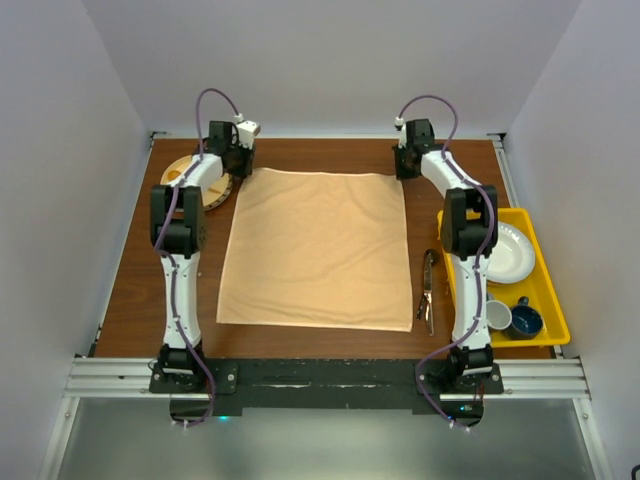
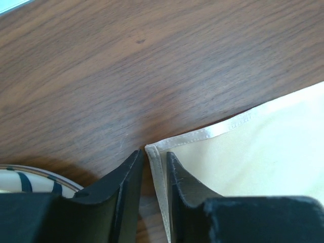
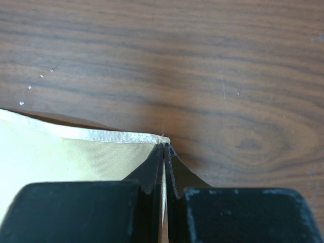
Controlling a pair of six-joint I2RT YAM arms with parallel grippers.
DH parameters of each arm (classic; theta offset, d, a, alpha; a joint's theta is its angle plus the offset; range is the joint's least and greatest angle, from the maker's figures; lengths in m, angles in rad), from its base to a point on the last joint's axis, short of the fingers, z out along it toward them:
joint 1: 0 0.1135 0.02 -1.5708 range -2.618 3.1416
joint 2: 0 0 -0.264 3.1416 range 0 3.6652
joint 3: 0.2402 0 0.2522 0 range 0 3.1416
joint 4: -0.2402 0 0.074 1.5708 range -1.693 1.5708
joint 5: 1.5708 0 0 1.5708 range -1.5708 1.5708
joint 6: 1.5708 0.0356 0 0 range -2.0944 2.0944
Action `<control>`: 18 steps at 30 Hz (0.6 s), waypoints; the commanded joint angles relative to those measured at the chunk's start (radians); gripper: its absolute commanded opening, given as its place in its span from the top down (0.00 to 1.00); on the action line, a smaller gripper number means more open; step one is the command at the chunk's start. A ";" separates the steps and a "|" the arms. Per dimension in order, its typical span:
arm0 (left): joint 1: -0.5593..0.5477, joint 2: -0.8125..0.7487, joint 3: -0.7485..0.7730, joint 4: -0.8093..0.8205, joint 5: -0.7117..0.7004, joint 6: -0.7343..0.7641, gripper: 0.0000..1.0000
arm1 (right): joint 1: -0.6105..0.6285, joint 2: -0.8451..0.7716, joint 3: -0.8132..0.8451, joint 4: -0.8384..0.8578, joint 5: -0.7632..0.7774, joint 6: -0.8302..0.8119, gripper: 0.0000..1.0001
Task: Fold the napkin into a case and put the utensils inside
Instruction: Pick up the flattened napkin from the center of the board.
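Jaws: two pairs, one napkin [image 1: 315, 250]

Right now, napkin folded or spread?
Spread. Top view shows the napkin as one flat sheet on the table; right end effector pinches a far corner, left end effector straddles the other.

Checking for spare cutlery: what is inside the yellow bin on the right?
A white plate, a pale cup and a dark blue mug lie in the yellow bin. The right arm covers the bin's inner edge, so anything beneath it is hidden.
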 commanded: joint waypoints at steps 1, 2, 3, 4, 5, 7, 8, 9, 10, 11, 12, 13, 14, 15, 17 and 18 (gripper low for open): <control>-0.027 0.015 0.004 -0.035 -0.026 0.040 0.76 | 0.014 0.048 0.053 -0.008 0.005 -0.045 1.00; -0.027 0.020 0.016 -0.038 -0.023 0.040 0.79 | 0.014 0.051 0.059 -0.009 0.007 -0.048 1.00; -0.025 0.030 0.027 -0.046 -0.032 0.035 0.81 | 0.015 0.054 0.066 -0.014 0.008 -0.050 1.00; -0.027 0.036 0.039 -0.057 -0.037 0.035 0.88 | 0.014 0.054 0.079 -0.015 0.011 -0.056 1.00; -0.025 0.036 0.053 -0.057 -0.044 0.033 0.92 | 0.014 0.053 0.085 -0.017 0.014 -0.059 1.00; -0.017 0.024 0.053 -0.040 -0.046 0.024 1.00 | 0.015 0.046 0.099 -0.020 0.014 -0.070 1.00; -0.014 0.017 0.047 -0.031 -0.041 0.020 1.00 | 0.015 0.043 0.100 -0.020 0.011 -0.074 1.00; -0.007 -0.002 0.044 -0.022 -0.024 0.009 1.00 | 0.015 0.031 0.106 -0.014 0.007 -0.084 1.00; -0.005 -0.011 0.047 -0.012 -0.014 0.006 1.00 | 0.014 0.023 0.109 -0.009 -0.010 -0.093 1.00; -0.005 -0.020 0.044 -0.009 -0.003 0.006 1.00 | 0.015 0.017 0.113 -0.003 -0.013 -0.104 1.00; -0.005 -0.048 0.039 -0.005 0.021 0.006 1.00 | 0.015 0.008 0.117 0.011 -0.013 -0.116 1.00; -0.005 -0.063 0.022 0.014 0.035 0.004 1.00 | 0.014 -0.009 0.119 0.017 -0.057 -0.119 1.00; -0.005 -0.081 0.010 0.023 0.045 0.000 1.00 | 0.012 -0.021 0.122 0.015 -0.076 -0.120 1.00; -0.005 -0.118 -0.004 0.034 0.072 0.000 1.00 | 0.014 -0.032 0.119 0.012 -0.094 -0.131 1.00; -0.005 -0.157 -0.044 0.055 0.097 0.015 1.00 | 0.014 -0.078 0.100 0.008 -0.143 -0.142 1.00; -0.004 -0.195 -0.057 0.061 0.124 0.024 1.00 | 0.014 -0.096 0.074 0.006 -0.154 -0.148 1.00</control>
